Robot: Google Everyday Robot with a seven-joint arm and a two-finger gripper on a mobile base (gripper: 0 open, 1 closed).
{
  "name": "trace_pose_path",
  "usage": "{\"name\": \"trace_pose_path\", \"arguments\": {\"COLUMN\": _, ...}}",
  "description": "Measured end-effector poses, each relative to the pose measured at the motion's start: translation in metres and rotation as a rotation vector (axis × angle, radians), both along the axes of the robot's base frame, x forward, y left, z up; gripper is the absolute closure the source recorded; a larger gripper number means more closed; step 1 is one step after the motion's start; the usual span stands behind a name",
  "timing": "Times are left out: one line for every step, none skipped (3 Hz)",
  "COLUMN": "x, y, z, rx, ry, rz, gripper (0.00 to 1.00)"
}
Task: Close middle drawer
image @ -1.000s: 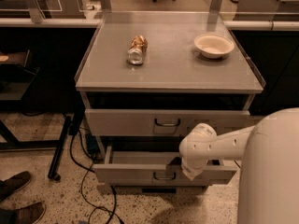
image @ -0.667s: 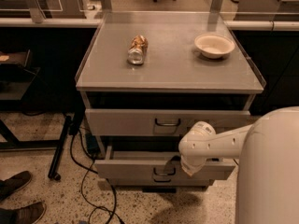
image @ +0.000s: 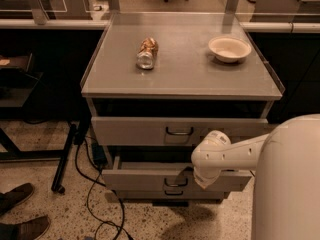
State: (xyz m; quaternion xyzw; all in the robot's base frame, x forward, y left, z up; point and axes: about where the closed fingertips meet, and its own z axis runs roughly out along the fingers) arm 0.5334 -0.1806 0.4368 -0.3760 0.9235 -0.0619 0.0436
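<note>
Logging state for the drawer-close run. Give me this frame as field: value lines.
middle drawer: open, pulled out past the top drawer's front
handle: dark wire loop, centre of the front panel
gripper: at the middle drawer's front, just right of the handle
top drawer: closed
cabinet top: can on its side, left; bowl upright, right
floor: cables, shoes bottom left

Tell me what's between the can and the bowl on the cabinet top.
Nothing: in the camera view the grey top between the can and the bowl is bare. The tool sits low, at the middle drawer front.
</note>
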Motion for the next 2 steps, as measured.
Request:
{"name": "trace_pose_path", "arguments": {"x": 0.0000, "y": 0.0000, "z": 0.0000, "rx": 0.000, "ry": 0.000, "rz": 0.000, "gripper": 0.36}}
{"name": "trace_pose_path", "arguments": {"x": 0.0000, "y": 0.0000, "z": -0.0001, "rx": 0.000, "ry": 0.000, "rz": 0.000, "gripper": 0.07}}
